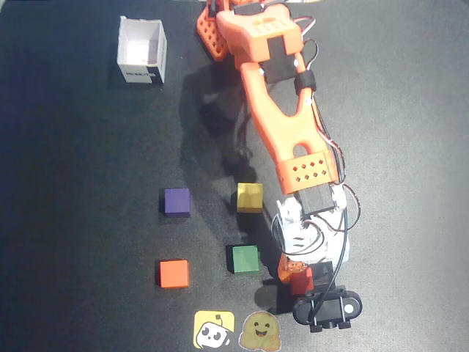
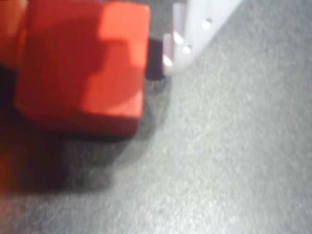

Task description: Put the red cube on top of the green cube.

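The red cube [image 1: 303,280] sits between the jaws of my gripper [image 1: 297,277], low over the dark mat at the front right in the overhead view. In the wrist view the red cube [image 2: 87,68] fills the upper left. The orange finger [image 2: 9,24] is against its left side and the black pad of the white finger [image 2: 195,24] is at its right side. My gripper [image 2: 92,58] looks shut on it. The green cube [image 1: 243,258] rests on the mat just left of the gripper, a short gap away. It is out of the wrist view.
An orange-red cube [image 1: 174,273], a purple cube [image 1: 176,202] and a yellow cube [image 1: 249,196] lie on the mat left of the arm. A white open box [image 1: 141,51] stands at the back left. Two stickers [image 1: 233,330] lie at the front edge.
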